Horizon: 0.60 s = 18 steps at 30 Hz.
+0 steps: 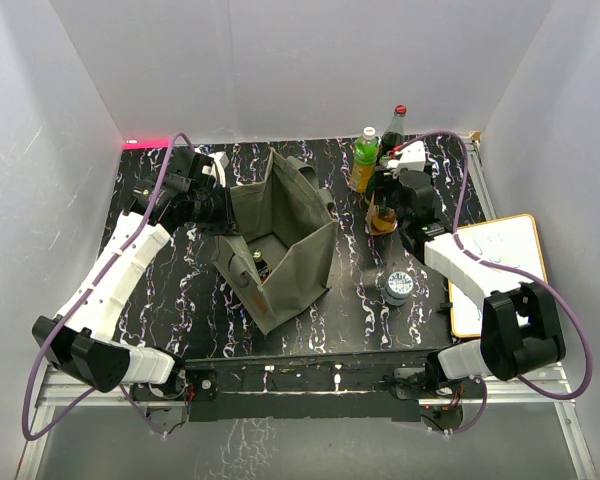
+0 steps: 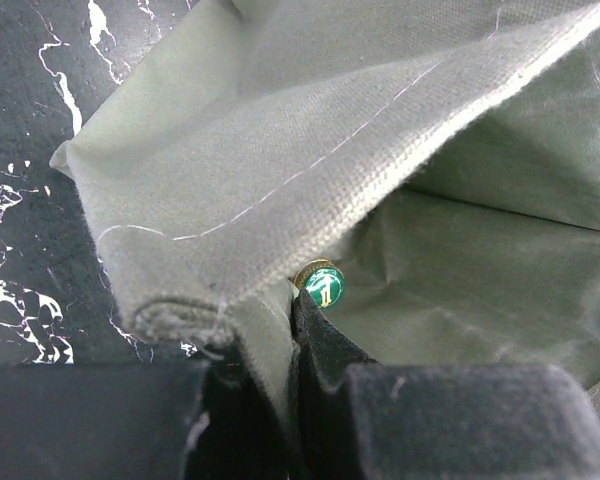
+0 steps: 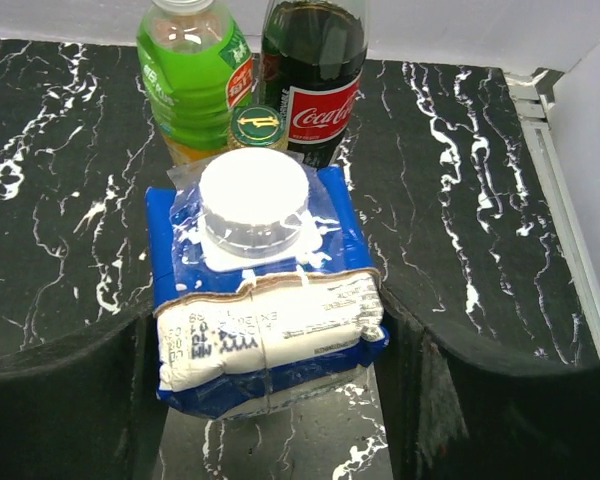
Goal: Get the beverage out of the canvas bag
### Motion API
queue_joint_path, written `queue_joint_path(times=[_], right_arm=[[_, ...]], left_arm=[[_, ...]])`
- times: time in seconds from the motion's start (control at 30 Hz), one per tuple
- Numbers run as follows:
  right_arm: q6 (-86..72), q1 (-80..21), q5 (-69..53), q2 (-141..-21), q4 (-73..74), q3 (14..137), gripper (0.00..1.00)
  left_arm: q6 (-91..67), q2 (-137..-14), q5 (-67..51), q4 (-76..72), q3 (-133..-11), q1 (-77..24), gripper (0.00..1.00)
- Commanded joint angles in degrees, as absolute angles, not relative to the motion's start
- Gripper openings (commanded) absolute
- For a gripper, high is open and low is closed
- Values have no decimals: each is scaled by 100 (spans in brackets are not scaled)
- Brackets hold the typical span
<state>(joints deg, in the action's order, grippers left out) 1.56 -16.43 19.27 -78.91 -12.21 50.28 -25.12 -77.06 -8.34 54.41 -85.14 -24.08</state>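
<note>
The olive-grey canvas bag (image 1: 280, 235) stands open at the table's middle. My left gripper (image 1: 223, 205) is shut on its left rim; in the left wrist view the fabric (image 2: 280, 190) is pinched between my fingers (image 2: 460, 420). A green and gold bottle cap (image 2: 320, 285) shows inside the bag. My right gripper (image 1: 385, 205) is at the back right. It is opening around a blue carton with a white cap (image 3: 260, 290), its fingers at both sides. The wrist hides the carton in the top view.
A green-labelled bottle (image 1: 365, 158) and a cola bottle (image 1: 393, 135) stand just beyond the right gripper, with a small gold-capped bottle (image 3: 258, 125) in front of them. A can (image 1: 398, 287) stands nearer the front. A whiteboard (image 1: 500, 270) lies at the right edge.
</note>
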Motion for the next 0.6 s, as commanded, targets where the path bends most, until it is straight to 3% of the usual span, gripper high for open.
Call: queue_joint_path(times=[0.0,0.1,0.37,0.57], right_arm=[[261,-1606,1671,-7507,-1707,5305,80],[157,-1608,1675,-7336,-1352,5354,98],[-391,-1606,1471,-6234,-202,4863,98],[-1429,-1607,115,-5099,1487,4463,98]], left_arm=[[-2446,-7647,-910,5526,-8753,-2408,0],[-2421,-7631,-900,5515,-8772,-2404,0],[-2337,-7515,-961,5256,-8553,-2408,0],[-2312,-7457,-893,5154,-8470,-2408,0]])
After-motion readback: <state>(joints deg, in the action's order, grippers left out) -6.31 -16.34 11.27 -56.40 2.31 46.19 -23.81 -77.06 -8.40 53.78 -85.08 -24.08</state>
